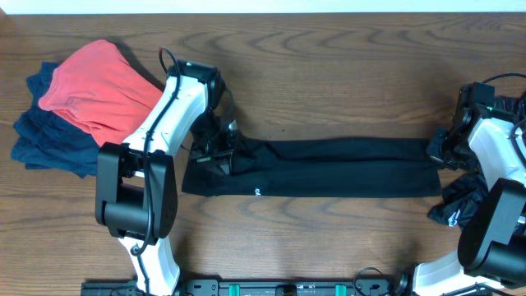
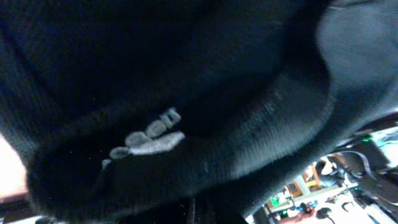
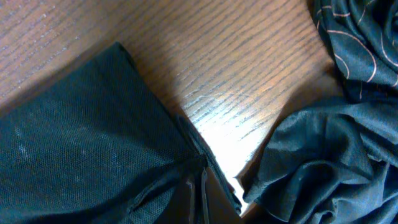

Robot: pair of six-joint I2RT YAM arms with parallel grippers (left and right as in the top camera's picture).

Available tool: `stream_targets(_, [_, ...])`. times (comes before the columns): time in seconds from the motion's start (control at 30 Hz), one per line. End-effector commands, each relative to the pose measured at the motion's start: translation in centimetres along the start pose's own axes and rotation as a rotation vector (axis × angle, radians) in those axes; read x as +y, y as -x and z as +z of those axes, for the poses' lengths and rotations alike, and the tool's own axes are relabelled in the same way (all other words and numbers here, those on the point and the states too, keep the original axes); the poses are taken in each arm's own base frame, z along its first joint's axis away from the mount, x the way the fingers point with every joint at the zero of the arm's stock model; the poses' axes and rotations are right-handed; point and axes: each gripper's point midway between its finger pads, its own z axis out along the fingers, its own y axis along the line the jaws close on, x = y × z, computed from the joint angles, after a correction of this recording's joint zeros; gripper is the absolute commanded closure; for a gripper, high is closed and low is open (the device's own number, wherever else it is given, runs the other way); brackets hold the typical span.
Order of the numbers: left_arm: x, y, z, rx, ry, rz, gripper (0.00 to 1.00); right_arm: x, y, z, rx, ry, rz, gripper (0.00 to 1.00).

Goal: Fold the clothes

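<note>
A black garment (image 1: 329, 168) lies stretched in a long band across the table's middle. My left gripper (image 1: 215, 152) is shut on its left end; the left wrist view is filled with the dark cloth (image 2: 186, 93) and its small grey logo (image 2: 149, 134). My right gripper (image 1: 437, 150) is shut on the right end, where the cloth (image 3: 81, 149) bunches between the fingers (image 3: 202, 186).
A red garment (image 1: 99, 86) lies on dark blue clothes (image 1: 45, 140) at the far left. A crumpled dark garment (image 1: 460, 201) sits by the right arm, also in the right wrist view (image 3: 323, 162), beside a patterned cloth (image 3: 360, 37).
</note>
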Motion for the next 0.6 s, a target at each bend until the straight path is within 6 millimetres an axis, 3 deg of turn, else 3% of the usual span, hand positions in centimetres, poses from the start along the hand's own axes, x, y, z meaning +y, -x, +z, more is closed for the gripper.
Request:
stream_targets(0.0, [1.2,-0.6,0.2,-0.002,0.051,-0.002,0.84,-0.9,0.4,-0.7,-0.027,-0.028,0.024,0.83])
stream_targets(0.03, [1.2,-0.6,0.3,0.001,0.051,-0.003,0.83,-0.8,0.2,-0.7,-0.018,-0.023,0.023,0.78])
stream_targets(0.17, [1.2,-0.7,0.3,0.004,0.052,-0.004,0.83,-0.4,-0.9,-0.7,0.027,0.005,0.017,0.76])
stream_targets(0.27, [1.2,-0.6,0.3,0.002,0.051,-0.003,0.79,-0.1,-1.1,-0.7,0.037,0.023,0.016,0.50])
stream_targets(0.37, [1.1,-0.1,0.3,-0.018,0.048,0.003,0.79,0.0,-1.1,-0.7,0.038,0.026,0.016,0.42])
stream_targets(0.57, [0.8,1.8,0.2,-0.095,0.035,0.033,0.78,0.3,-1.6,-0.3,0.049,0.047,-0.045,0.41])
